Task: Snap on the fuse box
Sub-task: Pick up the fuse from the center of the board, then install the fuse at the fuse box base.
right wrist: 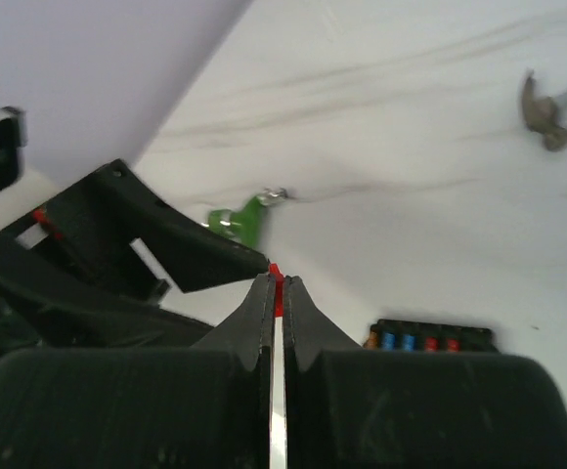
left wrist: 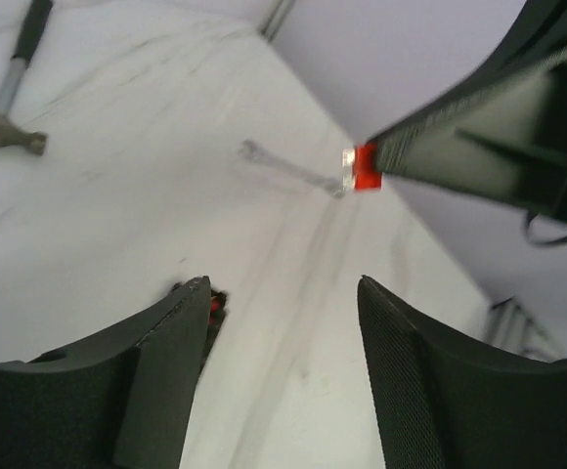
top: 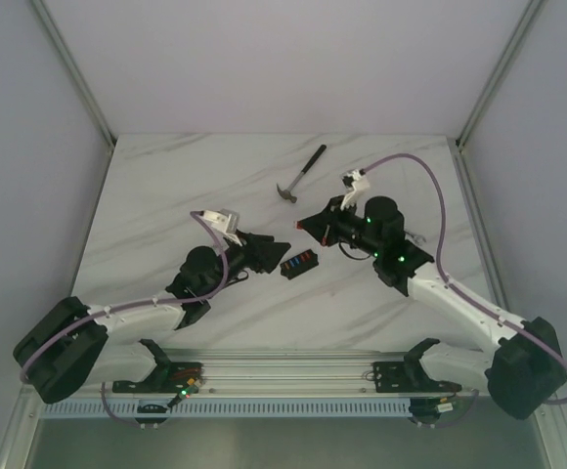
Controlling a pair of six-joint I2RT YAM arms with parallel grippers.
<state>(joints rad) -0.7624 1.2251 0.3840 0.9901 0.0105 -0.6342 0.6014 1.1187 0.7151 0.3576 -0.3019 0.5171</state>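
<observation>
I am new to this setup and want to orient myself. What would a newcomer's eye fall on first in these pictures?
First, the two claws facing each other at mid-table: the right claw is shut on a tiny red fuse, and the left claw stands open opposite it. Close by lies the black fuse box with blue and red inserts; a hammer lies farther back on the marble table.
</observation>
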